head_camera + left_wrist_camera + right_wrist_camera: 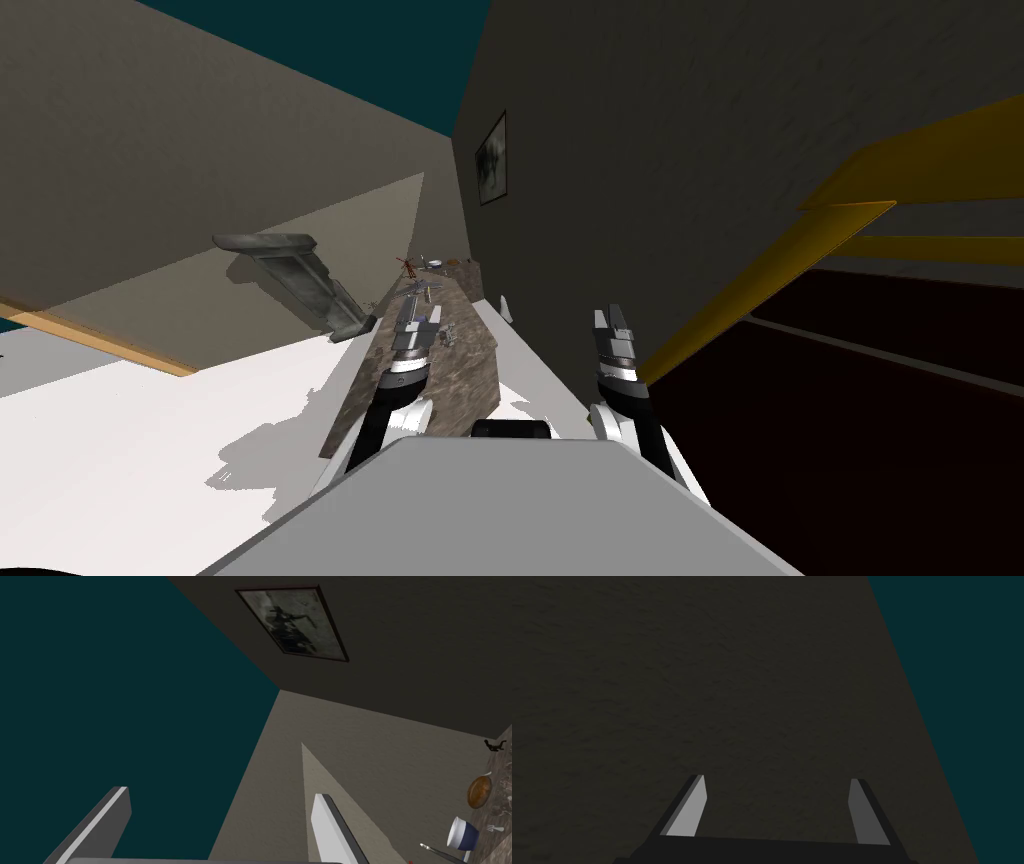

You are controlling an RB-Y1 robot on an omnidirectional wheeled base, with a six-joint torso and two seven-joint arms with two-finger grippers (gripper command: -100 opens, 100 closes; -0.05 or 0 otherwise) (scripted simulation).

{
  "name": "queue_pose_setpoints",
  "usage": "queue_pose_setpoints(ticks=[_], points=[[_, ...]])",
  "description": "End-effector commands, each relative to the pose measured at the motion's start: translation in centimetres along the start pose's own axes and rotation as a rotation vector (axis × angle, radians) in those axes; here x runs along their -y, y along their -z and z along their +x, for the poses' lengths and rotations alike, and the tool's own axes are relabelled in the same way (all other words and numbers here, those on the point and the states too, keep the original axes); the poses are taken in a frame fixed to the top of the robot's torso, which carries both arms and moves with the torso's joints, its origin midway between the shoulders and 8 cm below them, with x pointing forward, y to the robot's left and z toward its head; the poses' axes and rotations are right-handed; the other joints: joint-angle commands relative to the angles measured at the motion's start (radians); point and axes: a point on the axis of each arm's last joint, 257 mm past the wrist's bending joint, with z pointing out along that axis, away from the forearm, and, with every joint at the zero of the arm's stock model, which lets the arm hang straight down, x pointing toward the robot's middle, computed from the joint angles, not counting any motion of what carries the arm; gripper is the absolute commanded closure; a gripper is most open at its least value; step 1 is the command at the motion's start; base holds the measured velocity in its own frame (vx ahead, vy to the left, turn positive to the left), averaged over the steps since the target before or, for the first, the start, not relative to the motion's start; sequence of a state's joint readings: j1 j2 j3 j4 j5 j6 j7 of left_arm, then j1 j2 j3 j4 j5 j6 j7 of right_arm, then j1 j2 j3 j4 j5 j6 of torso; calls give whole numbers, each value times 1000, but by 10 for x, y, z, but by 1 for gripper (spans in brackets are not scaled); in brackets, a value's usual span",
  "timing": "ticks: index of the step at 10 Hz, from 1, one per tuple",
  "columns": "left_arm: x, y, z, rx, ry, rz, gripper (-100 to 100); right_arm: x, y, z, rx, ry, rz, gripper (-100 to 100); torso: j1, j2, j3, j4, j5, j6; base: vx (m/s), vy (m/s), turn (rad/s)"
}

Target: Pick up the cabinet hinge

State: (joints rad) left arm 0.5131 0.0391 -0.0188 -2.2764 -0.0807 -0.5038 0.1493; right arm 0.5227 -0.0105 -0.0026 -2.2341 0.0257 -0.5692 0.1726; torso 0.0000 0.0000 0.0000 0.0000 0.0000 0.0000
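Observation:
A long brown mottled counter [470,385] runs away from me. On it lies a small grey metal piece [447,335], which may be the cabinet hinge; it is too small to be sure. My left gripper [416,312] hovers over the counter just left of that piece, apart from it. In the left wrist view the gripper [221,792] is open, holds nothing and points up at the wall. My right gripper [612,312] hangs off the counter's right side by the dark wall, and it [777,778] is also open with nothing in it.
Several small items crowd the counter's far end: a red object [407,265], a brown round thing [479,792], a white and blue cup [462,834], a fork [494,828]. A grey slanted object [290,270] stands left of the counter. A yellow frame [790,270] rises at right.

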Motion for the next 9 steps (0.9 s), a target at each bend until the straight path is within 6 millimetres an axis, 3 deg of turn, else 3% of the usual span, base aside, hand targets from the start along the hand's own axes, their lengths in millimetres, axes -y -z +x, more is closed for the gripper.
queue_pose_setpoints(ticks=[1,9], points=[[-9,7,-9,5,5,-36,-100,0,0,0,0,0,0,0,0,0,0,0,0,0,-15,-4,-58],[-64,67,-77,74,25,-308,-100,0,0,0,0,0,0,0,1,3,2,1,0,0,-36,-2,-82]])
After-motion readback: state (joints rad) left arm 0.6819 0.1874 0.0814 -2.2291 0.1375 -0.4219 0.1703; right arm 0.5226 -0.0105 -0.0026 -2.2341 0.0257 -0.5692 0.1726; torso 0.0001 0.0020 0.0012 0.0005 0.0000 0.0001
